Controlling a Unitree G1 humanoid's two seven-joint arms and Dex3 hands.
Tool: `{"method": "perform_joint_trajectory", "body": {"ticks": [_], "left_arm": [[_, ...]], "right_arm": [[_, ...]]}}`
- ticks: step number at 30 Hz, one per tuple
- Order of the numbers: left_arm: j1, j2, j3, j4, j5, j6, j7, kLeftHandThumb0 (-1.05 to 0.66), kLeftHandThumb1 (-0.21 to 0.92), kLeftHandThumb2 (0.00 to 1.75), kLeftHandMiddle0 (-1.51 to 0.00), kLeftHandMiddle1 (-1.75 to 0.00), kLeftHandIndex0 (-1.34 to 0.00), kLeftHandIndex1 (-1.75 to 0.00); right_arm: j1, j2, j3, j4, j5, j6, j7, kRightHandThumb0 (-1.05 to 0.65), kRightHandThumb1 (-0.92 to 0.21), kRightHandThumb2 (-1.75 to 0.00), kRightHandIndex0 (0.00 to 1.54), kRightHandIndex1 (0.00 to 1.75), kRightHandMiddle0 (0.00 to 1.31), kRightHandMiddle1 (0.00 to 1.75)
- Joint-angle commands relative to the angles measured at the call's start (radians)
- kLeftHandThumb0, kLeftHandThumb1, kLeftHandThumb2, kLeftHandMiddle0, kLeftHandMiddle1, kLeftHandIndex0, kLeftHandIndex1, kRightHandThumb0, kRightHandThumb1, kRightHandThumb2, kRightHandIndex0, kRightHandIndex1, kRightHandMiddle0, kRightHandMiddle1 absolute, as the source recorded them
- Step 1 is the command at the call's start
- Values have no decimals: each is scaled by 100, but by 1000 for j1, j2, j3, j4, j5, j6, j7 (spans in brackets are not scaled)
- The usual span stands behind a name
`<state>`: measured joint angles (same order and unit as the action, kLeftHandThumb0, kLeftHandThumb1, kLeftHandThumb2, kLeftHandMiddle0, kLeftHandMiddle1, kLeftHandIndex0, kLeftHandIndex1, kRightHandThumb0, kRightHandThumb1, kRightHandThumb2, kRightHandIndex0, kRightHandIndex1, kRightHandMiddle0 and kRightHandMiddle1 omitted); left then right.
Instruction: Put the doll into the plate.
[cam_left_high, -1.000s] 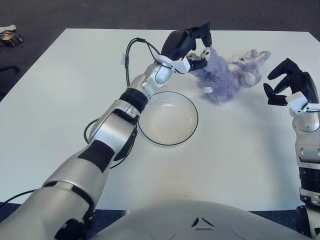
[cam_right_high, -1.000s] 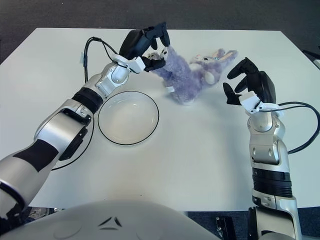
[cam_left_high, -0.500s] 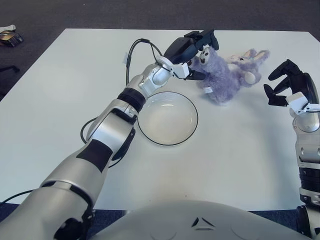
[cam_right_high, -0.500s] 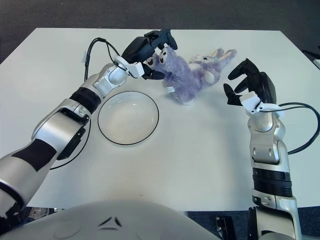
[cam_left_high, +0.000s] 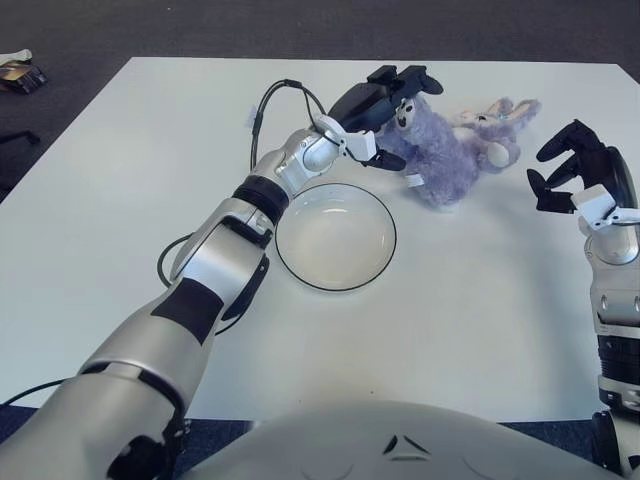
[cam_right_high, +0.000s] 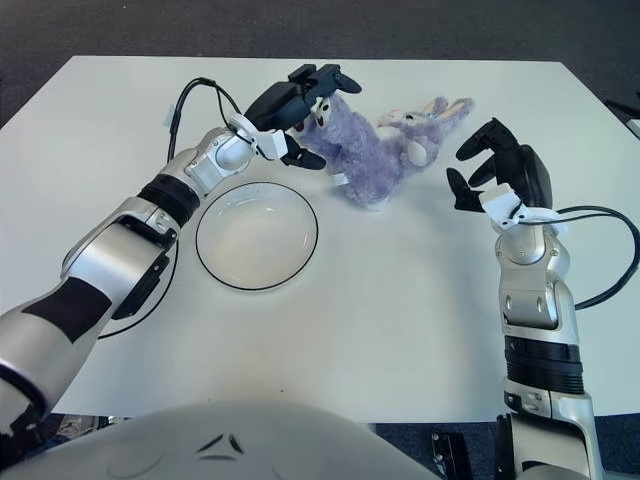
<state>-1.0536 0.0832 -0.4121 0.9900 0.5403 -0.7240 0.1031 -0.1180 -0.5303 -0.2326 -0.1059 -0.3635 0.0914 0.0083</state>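
Note:
A purple plush bunny doll (cam_left_high: 447, 150) lies on the white table at the back, right of centre, its ears pointing right. A white plate with a dark rim (cam_left_high: 336, 237) sits on the table in front of it, to the left, and holds nothing. My left hand (cam_left_high: 390, 105) reaches over the doll's left end with its fingers half open, touching or just above the plush, not closed on it. My right hand (cam_left_high: 575, 170) hovers at the right edge of the table, right of the doll, fingers loosely curled and holding nothing.
A black cable (cam_left_high: 268, 110) loops off my left forearm above the table behind the plate. The white table (cam_left_high: 120, 200) has its far edge just behind the doll. A small object (cam_left_high: 20, 72) lies on the dark floor at far left.
My left hand has let go of the doll's left end: its fingers were pinched on the plush and are now about half open at it. The doll settled slightly. The right hand stayed put.

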Motion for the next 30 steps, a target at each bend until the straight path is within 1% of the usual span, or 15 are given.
{"method": "perform_joint_trajectory", "body": {"ticks": [1,5,9,12,13,14,15,17,20,22,30], "left_arm": [[-24,-9,3,5,-7,16,-21,-73,33,81,0,-70,0,-79],[-19,-20,8,1,-20,33,-36,-77,37,77,0,-64,0,-75],[-14,-30,15,1,-36,36,-47,-76,36,76,0,-67,0,-80],[-9,-44,20,5,-48,26,-47,-71,32,79,0,-89,0,-89],[-8,-50,19,7,-47,19,-41,-69,30,81,0,-100,0,-94],[-8,-54,18,8,-46,15,-36,-66,28,85,0,-118,0,-104],[-8,-58,18,12,-48,7,-35,-65,27,86,0,-124,0,-107],[-8,-64,17,17,-50,-3,-33,-59,23,94,0,-149,0,-126],[-10,-70,15,24,-46,-7,-28,-55,22,99,0,-162,-2,-138],[-13,-79,11,31,-36,-6,-11,-54,22,101,0,-166,-5,-142],[-24,-111,5,58,-23,3,32,-52,24,103,0,-165,-11,-147]], "right_arm": [[1,1,-6,15,12,-18,-8,-1,-38,-117,67,151,36,175],[1,-1,-6,24,14,-26,-7,-1,-37,-119,68,152,36,175],[2,-1,-6,30,15,-31,-8,-1,-36,-120,69,152,36,175],[3,1,-6,31,15,-32,-10,-1,-37,-119,69,151,36,175],[4,2,-6,30,14,-30,-10,-1,-37,-119,69,151,36,175],[4,2,-6,29,14,-28,-10,-1,-37,-118,69,150,36,175],[4,4,-6,27,14,-24,-10,-1,-37,-118,69,150,36,175],[5,6,-5,24,13,-18,-10,-1,-38,-118,68,151,35,175],[6,7,-5,23,13,-16,-10,-1,-38,-117,67,151,35,175],[6,8,-5,25,14,-18,-9,-1,-39,-117,67,151,35,175],[9,7,-4,29,20,-22,-2,-1,-39,-118,67,154,33,175]]}}
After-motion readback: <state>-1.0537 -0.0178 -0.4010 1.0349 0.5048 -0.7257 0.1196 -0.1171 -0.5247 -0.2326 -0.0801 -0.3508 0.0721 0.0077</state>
